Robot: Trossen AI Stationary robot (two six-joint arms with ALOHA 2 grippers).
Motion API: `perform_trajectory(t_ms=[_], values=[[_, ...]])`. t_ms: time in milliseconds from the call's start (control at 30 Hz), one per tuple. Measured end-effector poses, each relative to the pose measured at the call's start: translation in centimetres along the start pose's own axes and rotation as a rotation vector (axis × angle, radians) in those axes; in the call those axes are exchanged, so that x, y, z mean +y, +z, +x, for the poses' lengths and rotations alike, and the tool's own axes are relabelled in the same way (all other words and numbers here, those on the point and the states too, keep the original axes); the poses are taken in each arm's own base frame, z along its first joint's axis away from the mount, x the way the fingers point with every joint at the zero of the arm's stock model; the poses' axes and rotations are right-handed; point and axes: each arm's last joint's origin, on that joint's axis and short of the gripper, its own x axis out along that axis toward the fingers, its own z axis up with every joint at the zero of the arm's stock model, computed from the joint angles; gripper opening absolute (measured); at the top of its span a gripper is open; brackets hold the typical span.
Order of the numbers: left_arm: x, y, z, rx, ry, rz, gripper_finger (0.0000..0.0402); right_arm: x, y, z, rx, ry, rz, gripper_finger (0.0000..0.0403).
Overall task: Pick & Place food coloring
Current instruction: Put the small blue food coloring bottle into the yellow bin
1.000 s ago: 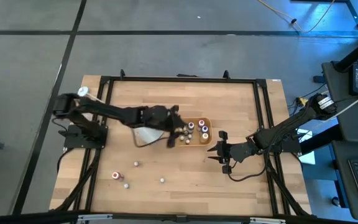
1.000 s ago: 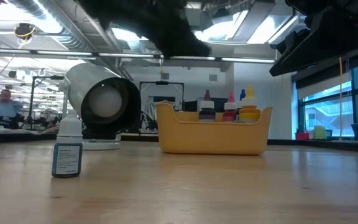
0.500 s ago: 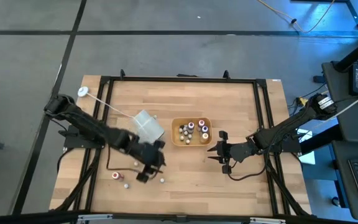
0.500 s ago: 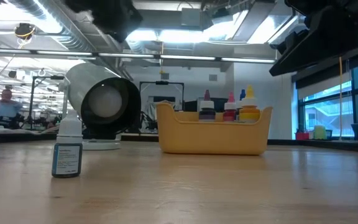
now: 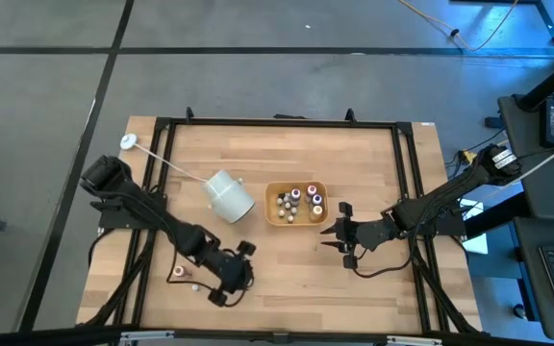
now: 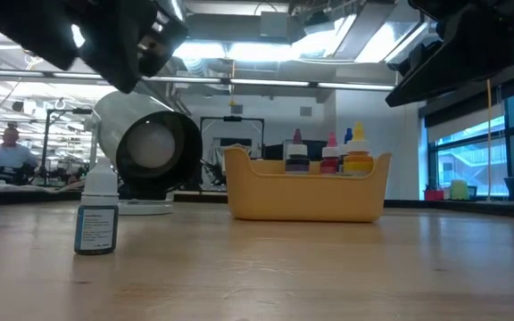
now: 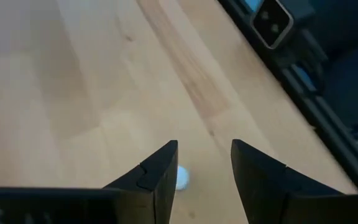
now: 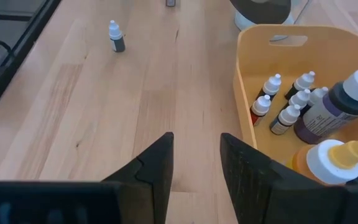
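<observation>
Left gripper [image 5: 231, 284], lower centre of the high view, hovers over pale wood-grain table [image 5: 373, 163]; its dark wedge fingers [image 7: 160, 177] stand parted and empty, a small white bottle cap [image 7: 182, 177] between them. Right gripper [image 5: 339, 234], right of centre, parted, empty. Rounded yellow-orange tray [image 5: 275, 219] holds several tiny food coloring bottles [image 5: 294, 204]; loose ones stand at lower left. White cylindrical lamp stands on its base.

Open tabletop [image 5: 287, 259] between both arms; white lamp [image 5: 229, 196] and orange tray [image 5: 274, 220] mid-table obstacles.
</observation>
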Motion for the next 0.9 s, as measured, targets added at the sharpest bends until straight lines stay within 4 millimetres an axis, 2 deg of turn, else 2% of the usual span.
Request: perform_trajectory(t_ms=[200, 333, 600, 900], values=[[-0.8, -0.3, 0.5, 0.026, -0.071, -0.016, 0.0149, 0.0, 0.0, 0.0, 0.000, 0.000, 0.014, 0.0134], [-0.3, -0.3, 0.5, 0.019, -0.012, 0.071, 0.0149, 0.0, 0.0, 0.0, 0.000, 0.000, 0.013, 0.0134], [-0.4, -0.3, 0.5, 0.017, -0.016, -0.026, 0.0147, 0.0, 0.0, 0.0, 0.000, 0.000, 0.011, 0.0134], [0.1, -0.7, 1.3, 0.041, 0.081, -0.021, 0.0141, 0.0, 0.0, 0.0, 0.000, 0.000, 0.009, 0.0134]])
